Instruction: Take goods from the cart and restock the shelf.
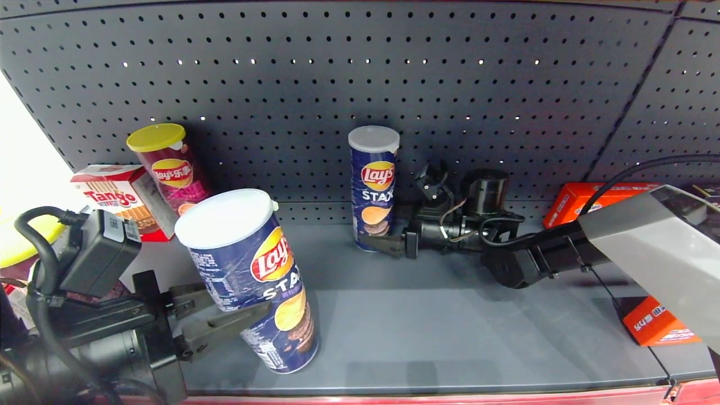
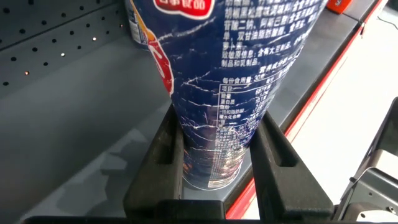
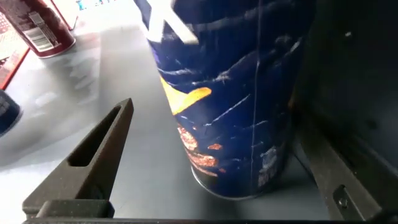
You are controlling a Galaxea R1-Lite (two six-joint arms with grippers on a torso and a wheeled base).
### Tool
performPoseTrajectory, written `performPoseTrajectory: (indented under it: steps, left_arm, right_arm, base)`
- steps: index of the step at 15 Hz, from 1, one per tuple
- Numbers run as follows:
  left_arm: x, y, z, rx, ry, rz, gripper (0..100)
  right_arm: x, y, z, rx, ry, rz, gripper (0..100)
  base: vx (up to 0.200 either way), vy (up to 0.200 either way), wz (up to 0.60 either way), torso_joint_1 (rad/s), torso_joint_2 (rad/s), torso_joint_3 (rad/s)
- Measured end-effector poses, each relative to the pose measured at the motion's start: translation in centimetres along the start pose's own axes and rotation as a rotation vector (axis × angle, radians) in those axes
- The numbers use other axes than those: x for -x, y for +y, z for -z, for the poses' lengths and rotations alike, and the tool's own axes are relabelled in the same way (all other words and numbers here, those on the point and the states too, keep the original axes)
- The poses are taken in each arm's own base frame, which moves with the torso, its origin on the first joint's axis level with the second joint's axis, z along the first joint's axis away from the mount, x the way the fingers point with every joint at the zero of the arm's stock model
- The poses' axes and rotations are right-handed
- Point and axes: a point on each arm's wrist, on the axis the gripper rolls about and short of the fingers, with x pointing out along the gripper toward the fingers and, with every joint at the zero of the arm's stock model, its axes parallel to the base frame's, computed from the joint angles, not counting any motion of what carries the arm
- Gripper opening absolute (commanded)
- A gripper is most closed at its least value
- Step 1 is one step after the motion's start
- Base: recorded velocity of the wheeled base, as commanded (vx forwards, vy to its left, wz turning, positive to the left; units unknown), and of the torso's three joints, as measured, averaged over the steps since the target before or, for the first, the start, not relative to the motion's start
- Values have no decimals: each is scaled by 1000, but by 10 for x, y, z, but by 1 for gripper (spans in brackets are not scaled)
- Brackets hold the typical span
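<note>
Here the tilted can (image 1: 253,275) sits gripped inside the left pincer (image 1: 236,304).

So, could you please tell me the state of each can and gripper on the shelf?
Near can, lid on, gripped, at the shelf front.
Far can, upright, lid on, not gripped.
Maroon can, standing, lid on.
Left gripper, shut on near can.
Right gripper, open around far can.

Bright, even light from above; soft shadows on the grey metal shelf board (image 1: 450,315); washed-out white at left; bent edges.
</note>
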Motion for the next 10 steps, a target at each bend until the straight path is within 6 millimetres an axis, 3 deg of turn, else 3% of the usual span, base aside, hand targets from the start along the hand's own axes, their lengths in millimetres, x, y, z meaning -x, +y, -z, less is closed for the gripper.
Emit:
performPoseTrajectory:
  steps: [3, 4, 10]
  left_arm:
    - [1, 0, 0, 0, -1, 0, 0]
    - [1, 0, 0, 0, -1, 0, 0]
    - [1, 0, 0, 0, -1, 0, 0]
  right_arm:
    - [-7, -3, 6, -3, 2, -4, 100]
    - [-9, -4, 8, -3, 2, -5, 0]
    - [-13, -9, 7, 11, -11, 0, 0]
  base:
    - [0, 0, 0, 0, 0, 0]
    - [0, 0, 0, 0, 0, 0]
    - [0, 0, 0, 0, 0, 0]
